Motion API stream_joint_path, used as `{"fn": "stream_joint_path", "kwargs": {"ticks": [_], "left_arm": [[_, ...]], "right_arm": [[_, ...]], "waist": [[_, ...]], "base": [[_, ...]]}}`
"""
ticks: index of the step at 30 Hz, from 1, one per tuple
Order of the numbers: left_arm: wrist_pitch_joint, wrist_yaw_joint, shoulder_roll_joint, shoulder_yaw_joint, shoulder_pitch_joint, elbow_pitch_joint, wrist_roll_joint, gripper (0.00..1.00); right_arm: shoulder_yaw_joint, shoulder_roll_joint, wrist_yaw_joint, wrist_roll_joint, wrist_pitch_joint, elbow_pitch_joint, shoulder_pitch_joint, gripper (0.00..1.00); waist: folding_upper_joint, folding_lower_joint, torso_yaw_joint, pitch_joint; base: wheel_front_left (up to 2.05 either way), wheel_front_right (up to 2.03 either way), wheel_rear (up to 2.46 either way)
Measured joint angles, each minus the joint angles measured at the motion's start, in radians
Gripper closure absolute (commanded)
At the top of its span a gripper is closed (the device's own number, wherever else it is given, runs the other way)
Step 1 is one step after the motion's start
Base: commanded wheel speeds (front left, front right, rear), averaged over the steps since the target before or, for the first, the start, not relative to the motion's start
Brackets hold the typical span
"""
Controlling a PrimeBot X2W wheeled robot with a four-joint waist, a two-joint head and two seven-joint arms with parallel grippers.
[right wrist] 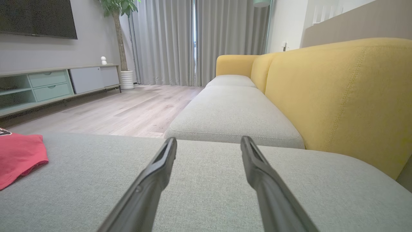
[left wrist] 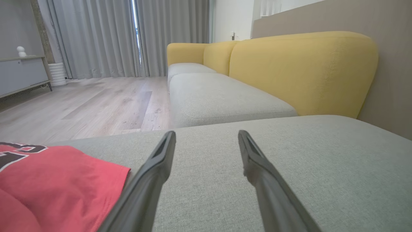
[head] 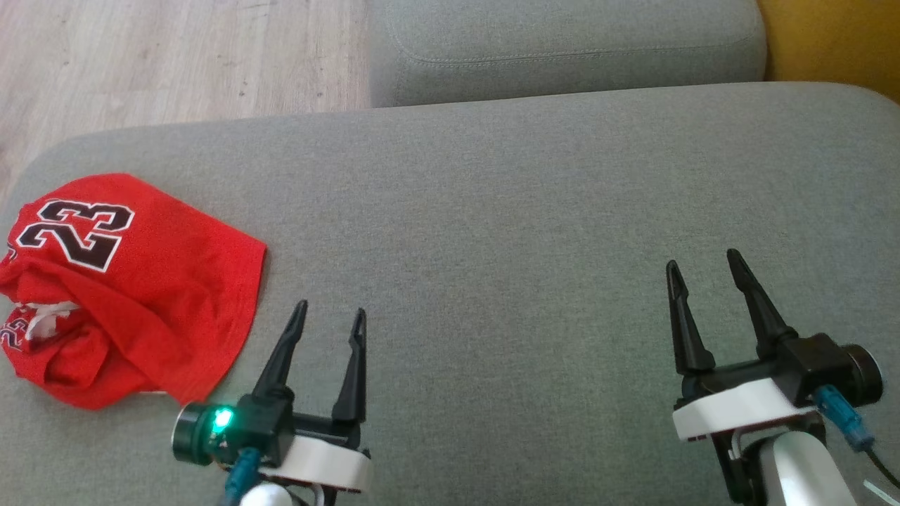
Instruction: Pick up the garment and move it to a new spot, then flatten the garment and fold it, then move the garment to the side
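The garment [head: 126,288] is a red jersey with a black and white "23", lying crumpled at the left end of the grey sofa cushion [head: 506,211]. My left gripper [head: 330,309] stands open just right of the garment's hem, not touching it, nothing between its fingers. In the left wrist view the garment [left wrist: 54,183] lies at the lower left, beside the open left gripper [left wrist: 206,133]. My right gripper [head: 703,263] is open and empty at the lower right, far from the garment. The right wrist view shows the garment [right wrist: 17,154] at its left edge and the open right gripper [right wrist: 208,139].
A second grey seat cushion [head: 562,49] lies beyond the one I work on, with wooden floor [head: 176,63] to its left. The yellow backrest [right wrist: 341,96] runs along the right. A low media cabinet [right wrist: 58,83] and grey curtains [right wrist: 193,38] stand across the room.
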Motion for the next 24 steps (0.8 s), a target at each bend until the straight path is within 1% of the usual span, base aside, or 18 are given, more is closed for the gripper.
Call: {"fn": "stream_joint_path", "kwargs": {"ticks": [4, 7, 9, 15, 18, 20, 24], "left_arm": [[-0.015, 0.001, -0.001, -0.026, -0.005, 0.000, 0.045, 0.00], [-0.025, -0.005, -0.012, -0.014, -0.005, -0.007, 0.033, 0.00], [-0.030, -0.036, -0.031, 0.015, -0.003, -0.011, 0.000, 0.00], [-0.044, -0.130, -0.079, 0.096, 0.017, -0.014, -0.003, 0.00], [-0.053, -0.174, -0.097, 0.131, 0.036, -0.009, 0.012, 0.00], [-0.062, -0.192, -0.105, 0.148, 0.048, -0.005, 0.029, 0.00], [-0.065, -0.224, -0.122, 0.193, 0.051, 0.017, 0.018, 0.00]], "right_arm": [[0.010, 0.000, 0.000, -0.025, -0.014, -0.018, 0.000, 0.00], [0.019, -0.001, 0.000, -0.022, -0.022, -0.029, 0.000, 0.00], [0.018, -0.001, 0.000, 0.014, -0.024, -0.030, 0.002, 0.00], [0.017, -0.001, 0.000, 0.107, -0.041, -0.029, 0.012, 0.00], [0.017, -0.001, 0.000, 0.117, -0.052, -0.028, 0.012, 0.00], [0.015, -0.001, 0.000, 0.127, -0.060, -0.028, 0.012, 0.00], [0.015, -0.001, 0.000, 0.156, -0.062, -0.016, 0.014, 0.00]], "waist": [[0.0000, 0.0000, 0.000, 0.002], [0.0000, 0.0000, -0.001, 0.003], [0.0000, 0.0000, 0.000, 0.004], [0.0000, 0.0000, 0.001, 0.003], [0.0000, 0.0000, 0.001, 0.003], [0.0000, 0.0000, 0.001, 0.004], [0.0000, 0.0000, 0.000, 0.003]], "base": [[0.00, 0.00, 0.00], [0.00, 0.00, 0.00], [0.00, 0.00, 0.00], [0.00, 0.00, 0.00], [0.00, 0.00, 0.00], [0.00, 0.00, 0.00], [0.00, 0.00, 0.00]]}}
